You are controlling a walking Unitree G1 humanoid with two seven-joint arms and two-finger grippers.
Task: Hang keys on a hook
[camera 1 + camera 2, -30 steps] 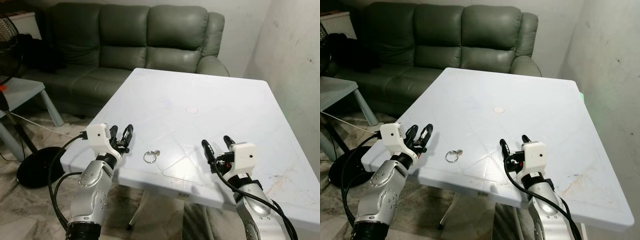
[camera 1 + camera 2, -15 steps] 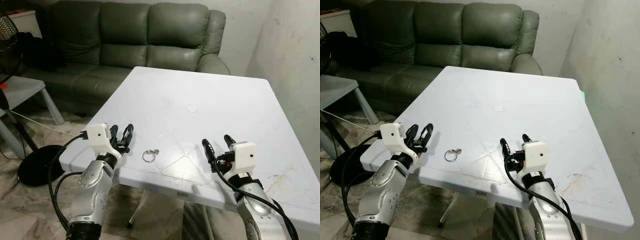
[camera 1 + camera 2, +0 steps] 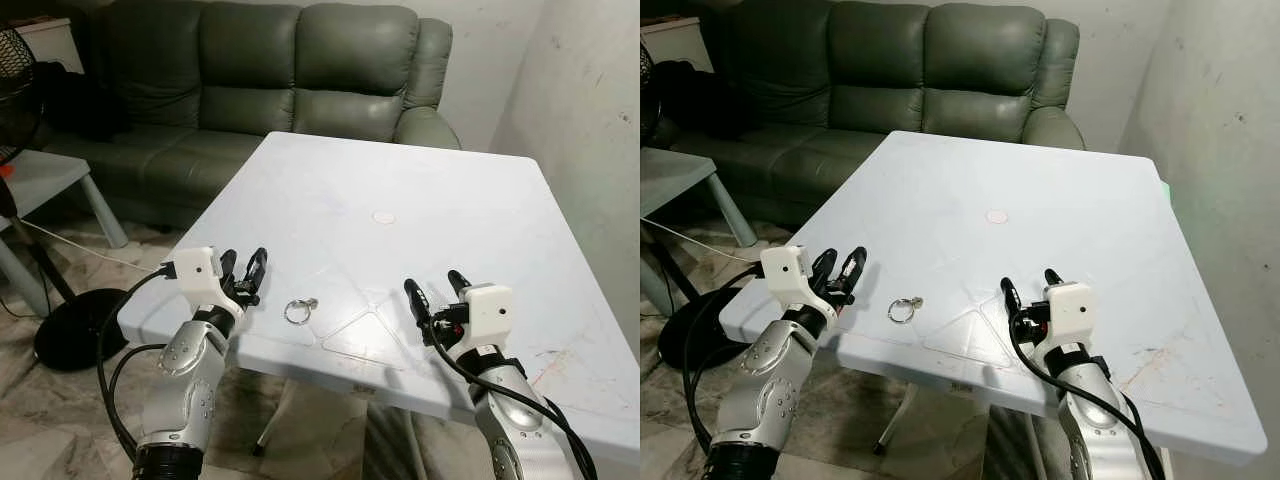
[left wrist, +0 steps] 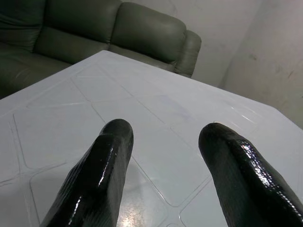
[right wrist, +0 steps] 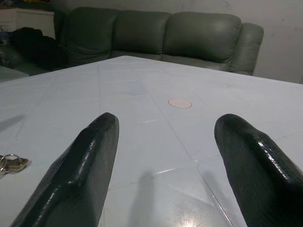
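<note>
A small metal key ring with keys [image 3: 300, 311] lies flat on the white table [image 3: 400, 200] near its front edge, and it also appears at the edge of the right wrist view as keys [image 5: 10, 162]. My left gripper [image 3: 245, 272] hovers at the table's front left corner, just left of the keys, open and empty. My right gripper [image 3: 433, 291] stands open over the front edge, well to the right of the keys, nothing between its fingers. No hook can be made out.
A green leather sofa [image 3: 270, 70] stands behind the table. A round cap [image 3: 384, 216] marks the table's centre. A fan base [image 3: 65, 330] and cable sit on the floor at left, beside a low grey table [image 3: 45, 180]. A wall [image 3: 590, 120] is close on the right.
The camera has shifted slightly, so the whole scene sits a little differently. Both grippers and the keys keep their places.
</note>
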